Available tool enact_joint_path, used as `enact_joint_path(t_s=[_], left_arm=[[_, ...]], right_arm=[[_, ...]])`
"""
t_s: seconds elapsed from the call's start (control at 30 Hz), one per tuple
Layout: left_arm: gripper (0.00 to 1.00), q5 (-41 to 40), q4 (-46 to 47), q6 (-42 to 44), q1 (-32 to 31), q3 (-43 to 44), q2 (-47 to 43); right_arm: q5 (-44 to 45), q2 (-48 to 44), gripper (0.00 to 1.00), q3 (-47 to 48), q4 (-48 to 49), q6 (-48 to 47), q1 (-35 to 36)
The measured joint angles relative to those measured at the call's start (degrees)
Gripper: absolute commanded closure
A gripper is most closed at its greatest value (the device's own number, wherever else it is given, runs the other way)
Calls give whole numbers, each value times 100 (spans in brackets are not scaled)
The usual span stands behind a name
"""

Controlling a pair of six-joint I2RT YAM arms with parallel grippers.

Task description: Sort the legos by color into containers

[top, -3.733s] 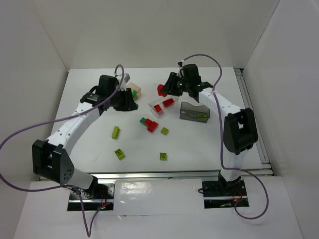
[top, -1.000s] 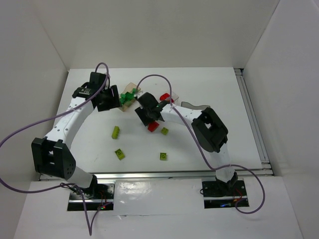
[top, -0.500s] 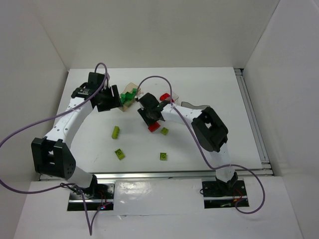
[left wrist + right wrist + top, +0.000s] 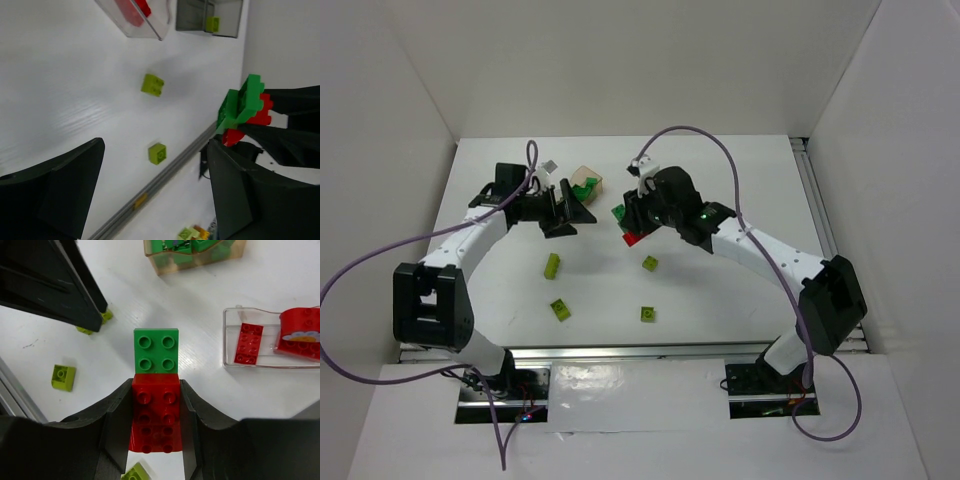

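Note:
My right gripper (image 4: 156, 388) is shut on a red lego (image 4: 155, 412) with a green lego (image 4: 156, 351) stuck to its far end, and holds the stack (image 4: 628, 226) above the table. My left gripper (image 4: 568, 210) stands open and empty just left of that stack (image 4: 244, 107). Beyond the stack sits the tan container (image 4: 195, 254) with green legos in it. To its right, the clear container (image 4: 235, 340) holds red legos (image 4: 248, 343). The grey container (image 4: 186, 15) holds one yellow-green lego (image 4: 212, 23). In the top view my right arm hides the clear and grey containers.
Yellow-green legos lie loose on the white table (image 4: 552, 265), (image 4: 560, 309), (image 4: 647, 314), (image 4: 650, 263). White walls close in the table on three sides, and a metal rail (image 4: 650, 350) runs along the near edge.
My right gripper has shut on the red and green stack and lifted it off the table. My left gripper has opened wider and turned.

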Motion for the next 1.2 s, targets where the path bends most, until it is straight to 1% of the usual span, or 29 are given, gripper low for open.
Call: enact_joint_path(t_s=[0.13,0.2,0.3,0.33,0.47,0.53,0.6,0.73,0.77,0.87,0.9,0.97,1.0,1.1,1.13,1.2], left_arm=[[9,570,562,-474,-162,-275,83],[9,737,800,-638,-234,-308,83],[12,890,1137,-876,-334,-308,111],[15,922,1255,-946,-385,-308,146],[21,905,1453,-1119,-555,-275,313],[26,874,1484,-1200,-660,-216,433],[27,828,1484,-1226,-741,-177,538],[36,780,1493,-1246,-822,-127,614],[42,785,1513,-1246,-835,-116,614],[58,793,1563,-1279,-890,-37,629],[67,809,1576,-1294,-918,7,640],[74,826,1615,-1349,-964,85,664],[81,824,1613,-1355,-981,125,678],[93,833,1609,-1368,-981,146,708],[100,850,1602,-1375,-981,149,717],[100,850,1582,-1370,-981,155,723]], right_arm=[[-208,-55,79,-168,85,44,0],[-264,-55,79,-247,72,66,0],[-341,-55,79,-286,76,85,0],[-358,-55,79,-286,83,92,0],[-367,-55,79,-286,81,118,0],[-382,-55,79,-286,81,125,0],[-402,-57,79,-286,81,125,0],[-409,-57,79,-299,61,125,0],[-407,-57,79,-302,55,125,0],[-407,-57,79,-302,37,125,0],[-402,-57,79,-302,35,122,0],[-389,-57,79,-304,28,122,-2],[-365,-57,79,-304,22,125,-2],[-354,-59,79,-304,28,127,-15],[-354,-59,80,-304,20,127,-15],[-354,-59,80,-304,0,129,-15]])
